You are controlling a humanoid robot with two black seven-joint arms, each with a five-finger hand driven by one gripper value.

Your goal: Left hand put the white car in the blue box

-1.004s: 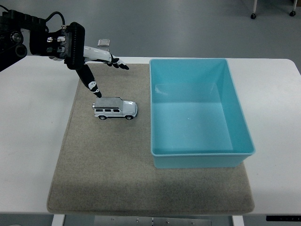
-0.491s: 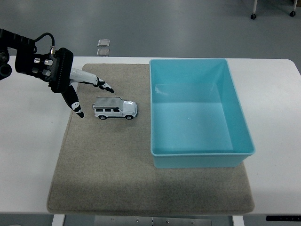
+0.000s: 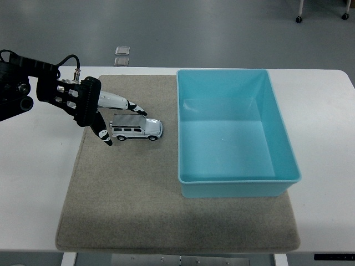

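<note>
A small white toy car (image 3: 136,128) sits on the grey mat (image 3: 138,194), its nose pointing right toward the blue box (image 3: 233,133). The box stands at the mat's right side and holds nothing. My left hand (image 3: 113,119) reaches in from the left edge at the car's rear end. Its fingers (image 3: 130,105) are spread, some stretched over the back of the roof, the thumb (image 3: 102,133) low beside the rear bumper. The hand is open around the car's tail and has not closed on it.
The white table (image 3: 39,183) extends left and right of the mat. Two small metal floor plates (image 3: 122,55) lie beyond the table's far edge.
My left hand moved right and slightly down, from beside the mat's left edge to the car's rear, with fingers now straddling its tail. The car stayed put.
</note>
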